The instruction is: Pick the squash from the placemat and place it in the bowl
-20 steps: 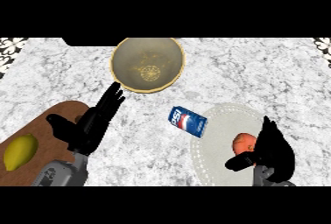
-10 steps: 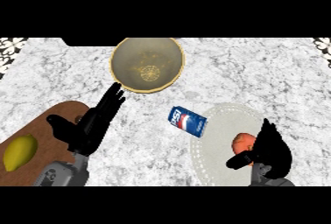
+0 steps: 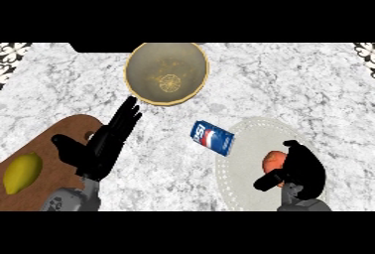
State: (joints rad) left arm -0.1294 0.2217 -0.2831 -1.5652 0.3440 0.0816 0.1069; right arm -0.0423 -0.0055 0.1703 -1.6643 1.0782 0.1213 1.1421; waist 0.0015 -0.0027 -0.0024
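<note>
An orange-red squash (image 3: 274, 159) lies on the round white placemat (image 3: 245, 173) at the right. My right hand (image 3: 302, 168) is over its right side. The fingers curl round the squash from above and the thumb sits below it, so much of the squash is hidden. The tan bowl (image 3: 147, 62) stands at the far middle of the counter, with a pattern on its inner bottom. My left hand (image 3: 102, 144) is open at the left, fingers straight and pointing up towards the bowl's near rim, with nothing in it.
A blue soda can (image 3: 212, 138) lies on its side between the bowl and the placemat, touching the placemat's left edge. A brown cutting board (image 3: 66, 130) with a yellow lemon (image 3: 22, 172) lies at the lower left, under my left forearm.
My right hand's fingers have curled lower and closed in around the squash. The squash, the can, the bowl and my left hand have stayed where they were.
</note>
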